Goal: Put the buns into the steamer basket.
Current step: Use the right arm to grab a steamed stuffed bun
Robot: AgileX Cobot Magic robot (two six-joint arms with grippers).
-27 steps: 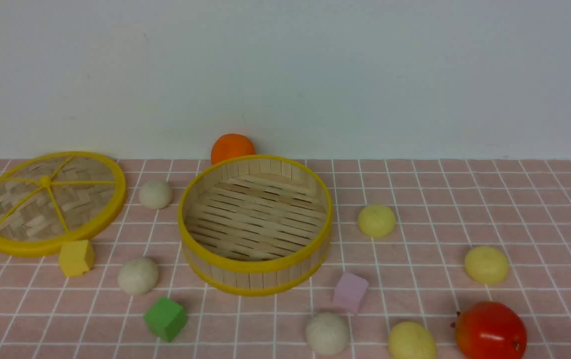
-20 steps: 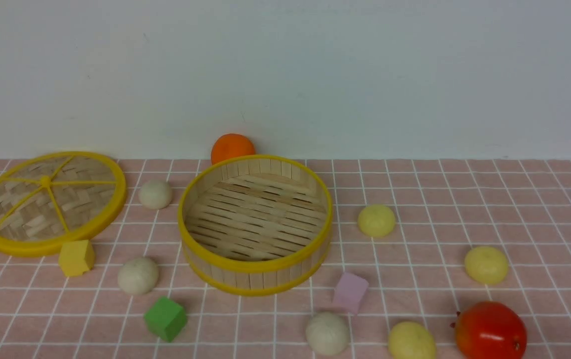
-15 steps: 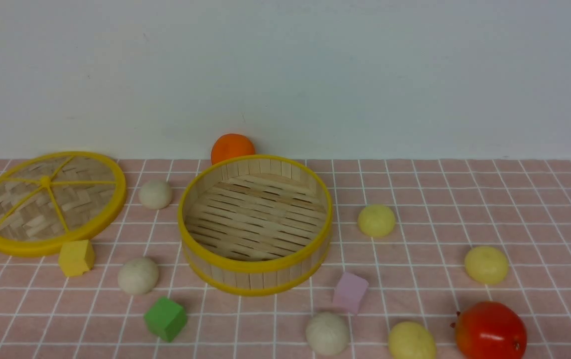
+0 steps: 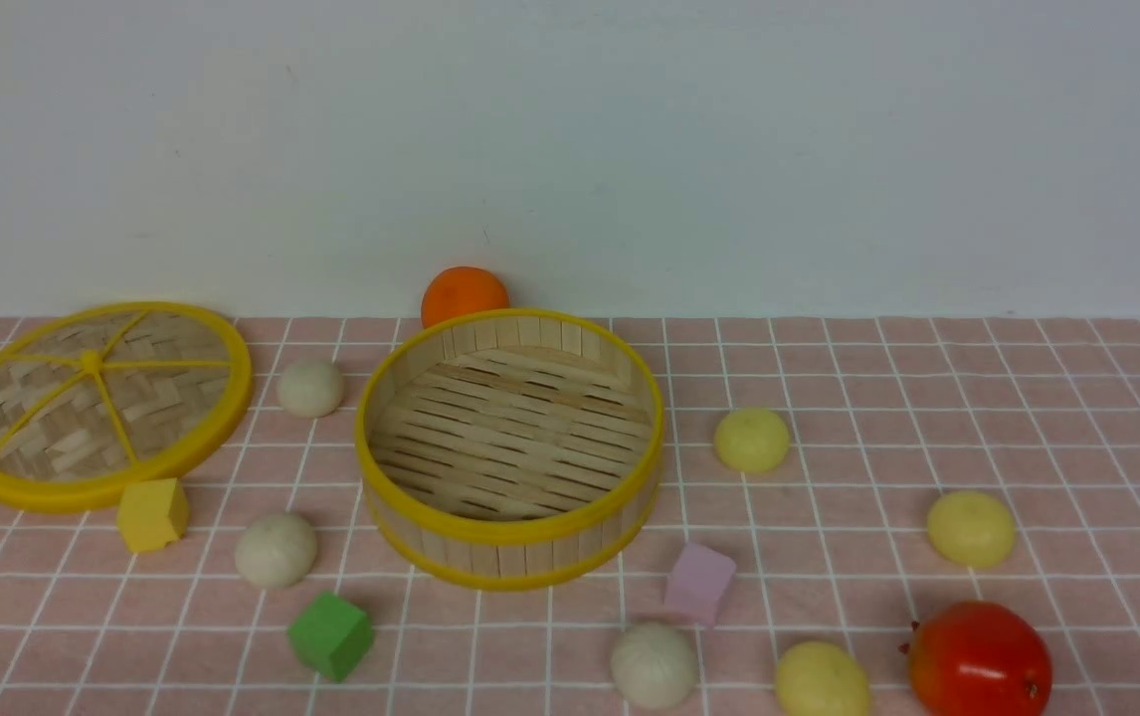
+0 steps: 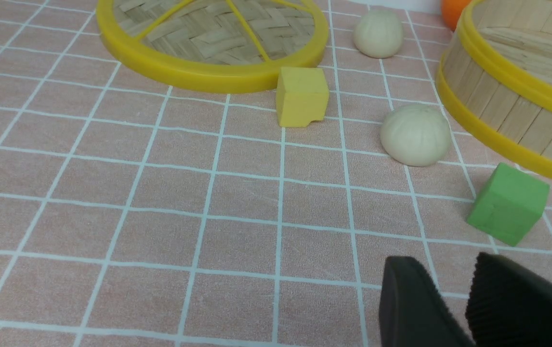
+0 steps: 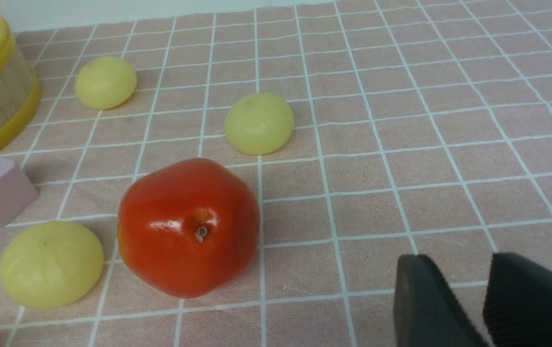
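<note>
The steamer basket (image 4: 515,557) stands empty mid-table. Three off-white buns lie on the cloth: one (image 4: 310,387) behind-left of the basket, one (image 4: 276,549) front-left, one (image 4: 654,664) in front. Three pale yellow buns lie to the right: one (image 4: 751,440), one (image 4: 971,528) and one (image 4: 822,681). Neither gripper shows in the front view. My left gripper (image 5: 449,262) hovers empty near an off-white bun (image 5: 415,135), its jaws a narrow gap apart. My right gripper (image 6: 461,260) hovers empty to the right of a yellow bun (image 6: 258,123), also slightly open.
The woven lid (image 4: 97,403) lies at far left. An orange fruit (image 4: 464,293) sits behind the basket and a red fruit (image 4: 978,661) at front right. A yellow cube (image 4: 152,513), a green cube (image 4: 330,634) and a pink cube (image 4: 698,583) lie among the buns.
</note>
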